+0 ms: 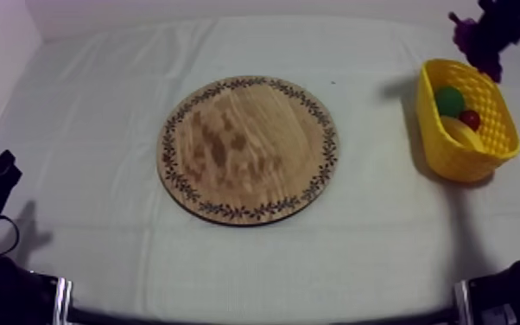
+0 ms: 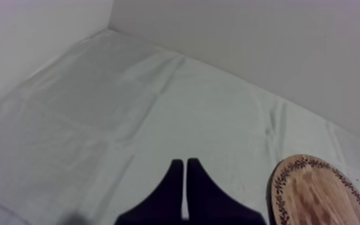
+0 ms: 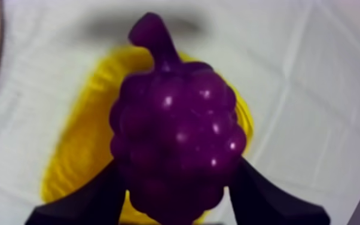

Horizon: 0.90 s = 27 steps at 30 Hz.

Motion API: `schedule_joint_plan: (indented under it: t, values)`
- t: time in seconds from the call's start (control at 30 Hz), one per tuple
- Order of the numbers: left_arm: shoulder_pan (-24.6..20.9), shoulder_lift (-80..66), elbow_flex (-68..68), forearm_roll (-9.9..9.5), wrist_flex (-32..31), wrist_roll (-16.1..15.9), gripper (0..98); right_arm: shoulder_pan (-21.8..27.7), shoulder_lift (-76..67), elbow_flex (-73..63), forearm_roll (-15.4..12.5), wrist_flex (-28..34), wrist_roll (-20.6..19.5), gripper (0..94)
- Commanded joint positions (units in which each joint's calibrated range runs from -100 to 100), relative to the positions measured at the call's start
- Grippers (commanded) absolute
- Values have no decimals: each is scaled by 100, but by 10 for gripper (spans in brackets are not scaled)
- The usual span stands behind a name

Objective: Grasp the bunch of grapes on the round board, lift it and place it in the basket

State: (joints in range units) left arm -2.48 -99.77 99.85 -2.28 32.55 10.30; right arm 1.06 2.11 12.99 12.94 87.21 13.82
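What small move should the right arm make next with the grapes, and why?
Probably lower the right end effector a little toward the basket before opening. It is shut on the grapes, which hang over the basket's opening, above its rim. The board is bare, so only the drop is left; letting go from this height might bounce them out.

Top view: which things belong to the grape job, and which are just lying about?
Job: bunch of grapes, held in the right pincer over the yellow basket; bare wooden board.
Lying about: pear, small red fruit, banana in the basket; left pincer, shut, beside the board.
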Motion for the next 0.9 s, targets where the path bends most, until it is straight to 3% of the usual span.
schedule_joint_plan:
  t: [0.0,0.5,0.6,0.87]
  values:
    - [-1,3,4,1,3,-2,0,311,-13,242,23,-50,31,348]
    - [-1,3,4,1,3,-2,0,224,403,1170,-2,-438,-52,390]
    - [-1,3,4,1,3,-2,0,178,585,1252,-30,-496,-89,454]
    - [-1,3,4,1,3,-2,0,252,899,1161,-116,-538,-92,736]
